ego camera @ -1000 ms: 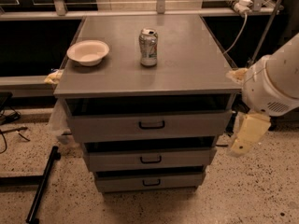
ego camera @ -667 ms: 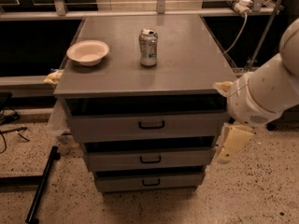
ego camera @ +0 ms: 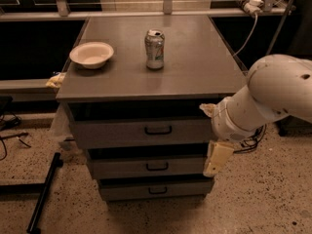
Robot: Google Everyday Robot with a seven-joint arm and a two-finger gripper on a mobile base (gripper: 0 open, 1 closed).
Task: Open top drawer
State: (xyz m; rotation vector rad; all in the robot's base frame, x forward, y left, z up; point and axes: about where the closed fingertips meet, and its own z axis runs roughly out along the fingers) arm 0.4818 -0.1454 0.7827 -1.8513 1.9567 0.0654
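The top drawer (ego camera: 112, 132) is the widest of three grey metal fronts under the cabinet top, and its small black loop handle (ego camera: 158, 129) sits at its centre. Its front lies in line with the cabinet, with a dark gap above it. My gripper (ego camera: 217, 159) is two cream fingers spread wide at the end of the white arm (ego camera: 273, 94). It is at the right edge of the drawer stack, level with the top drawer, to the right of the top handle. It holds nothing that I can see.
On the grey cabinet top (ego camera: 195, 57) stand a white bowl (ego camera: 91, 54) at the left and a drink can (ego camera: 155, 49) in the middle. The bottom drawer (ego camera: 122, 191) sits lowest. A black pole (ego camera: 44, 194) lies on the speckled floor at the left. Cables hang at the right.
My arm and gripper have moved left, from beside the cabinet's right side to in front of the right edge of the drawers. The drawers have not moved.
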